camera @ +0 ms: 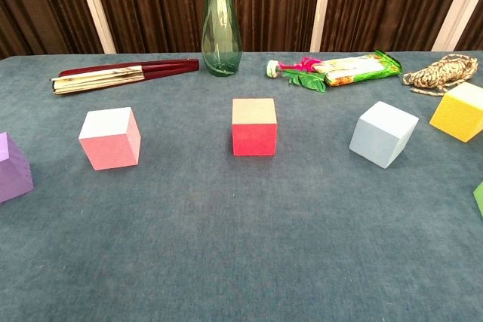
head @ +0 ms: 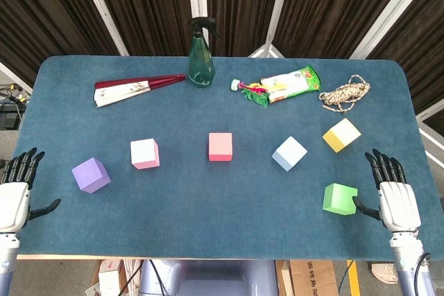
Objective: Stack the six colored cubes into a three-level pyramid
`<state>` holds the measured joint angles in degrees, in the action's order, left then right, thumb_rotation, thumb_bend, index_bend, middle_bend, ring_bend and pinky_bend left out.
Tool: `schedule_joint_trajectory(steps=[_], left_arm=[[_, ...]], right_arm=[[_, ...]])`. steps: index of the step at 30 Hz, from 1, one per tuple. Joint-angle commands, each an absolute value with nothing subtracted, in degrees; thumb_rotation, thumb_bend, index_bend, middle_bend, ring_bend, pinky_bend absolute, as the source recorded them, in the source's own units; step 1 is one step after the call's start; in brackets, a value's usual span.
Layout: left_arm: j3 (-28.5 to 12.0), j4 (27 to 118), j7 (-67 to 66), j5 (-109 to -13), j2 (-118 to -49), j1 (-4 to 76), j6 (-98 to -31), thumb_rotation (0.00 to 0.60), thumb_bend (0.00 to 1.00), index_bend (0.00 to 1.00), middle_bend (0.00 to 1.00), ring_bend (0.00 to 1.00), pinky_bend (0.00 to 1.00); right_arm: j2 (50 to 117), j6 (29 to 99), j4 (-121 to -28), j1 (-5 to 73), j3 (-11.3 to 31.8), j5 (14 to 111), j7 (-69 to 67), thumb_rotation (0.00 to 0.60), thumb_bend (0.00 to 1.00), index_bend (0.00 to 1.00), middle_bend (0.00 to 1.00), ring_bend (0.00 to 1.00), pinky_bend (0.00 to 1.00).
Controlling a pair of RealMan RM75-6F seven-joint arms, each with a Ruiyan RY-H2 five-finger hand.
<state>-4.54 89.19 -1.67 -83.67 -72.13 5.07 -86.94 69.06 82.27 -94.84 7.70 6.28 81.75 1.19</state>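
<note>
- All six cubes sat apart on the blue table (head: 208,213), nothing stacked yet: purple cube (head: 91,175), pink cube (head: 144,153), red cube (head: 220,146), pale blue cube (head: 289,153), yellow cube (head: 341,134), green cube (head: 339,198).
- They ran in a loose row across the middle, so I'd guess either hand had some in reach.
- Left hand (head: 14,195) hovered at the table's left edge, fingers spread, holding nothing.
- Right hand (head: 393,195) was the same on the right, empty and open, thumb just beside the green cube, probably the first pick.
- Spray bottle (head: 201,53), folded fan (head: 135,88), snack packet (head: 291,84) and rope bundle (head: 345,93) lined the far side, well clear of the cubes.
</note>
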Motion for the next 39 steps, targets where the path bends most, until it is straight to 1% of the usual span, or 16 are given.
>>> schedule_joint_trajectory(steps=[1,10,14,16,18,21,23,26,31,34,39], left_arm=[[-4.7,89.5,-1.9,-83.1,-72.1,5.2,-86.5,0.600,0.01,0.00,0.00,0.00,0.00],[-4.7,90.0,-3.4,-83.1,-72.1,5.1,-86.8,0.600,0.01,0.00,0.00,0.00,0.00],[-5.4,91.5,-4.5,-82.6,-71.4,5.4,-86.8,0.600,0.01,0.00,0.00,0.00,0.00],[-6.1,93.1,-5.3,-81.9,-70.9,6.0,-86.2,0.600,0.01,0.00,0.02,0.00,0.00],[-7.2,95.6,-6.7,-80.4,-69.9,6.9,-84.9,0.600,0.01,0.00,0.05,0.00,0.00],[-9.5,100.6,-9.6,-76.3,-68.1,9.1,-81.5,0.600,0.03,0.00,0.13,0.00,0.01],[-11.6,104.2,-11.9,-72.4,-67.0,11.3,-78.3,0.600,0.04,0.00,0.16,0.00,0.01],[-13.8,107.2,-16.4,-67.0,-66.5,14.5,-74.7,0.600,0.05,0.00,0.19,0.00,0.01],[-16.7,108.8,-23.3,-58.0,-67.8,19.5,-70.7,0.600,0.05,0.00,0.19,0.00,0.01],[-18.7,109.0,-27.0,-50.8,-68.9,23.2,-68.2,0.600,0.05,0.00,0.19,0.00,0.01],[-20.3,108.4,-33.0,-40.3,-70.7,29.0,-65.7,0.600,0.05,0.00,0.19,0.00,0.01]], right_arm=[[69.2,82.2,-94.7,7.7,6.4,81.5,1.0,0.600,0.27,0.00,0.00,0.00,0.00],[69.1,82.9,-94.9,7.4,6.8,81.3,-0.2,0.600,0.27,0.00,0.00,0.00,0.00],[69.2,82.2,-95.1,7.6,6.9,80.9,-0.4,0.600,0.27,0.00,0.00,0.00,0.00],[69.4,82.2,-95.0,7.7,7.0,80.7,-0.5,0.600,0.27,0.00,0.00,0.00,0.00],[69.5,81.9,-95.0,7.8,7.2,80.4,-0.7,0.600,0.27,0.00,0.00,0.00,0.00],[69.5,81.3,-95.0,8.0,7.4,79.7,-1.1,0.600,0.27,0.00,0.00,0.00,0.00],[69.5,80.8,-95.1,8.2,7.5,79.3,-1.4,0.600,0.27,0.00,0.00,0.00,0.00],[69.4,80.4,-95.3,8.3,7.6,79.1,-1.7,0.600,0.27,0.00,0.00,0.00,0.00],[69.1,80.0,-95.5,8.3,7.5,78.9,-2.5,0.600,0.27,0.00,0.00,0.00,0.00],[68.8,79.8,-95.6,8.2,7.5,78.7,-3.1,0.600,0.27,0.00,0.00,0.00,0.00],[68.4,79.3,-95.7,8.3,7.6,78.4,-3.9,0.600,0.27,0.00,0.00,0.00,0.00]])
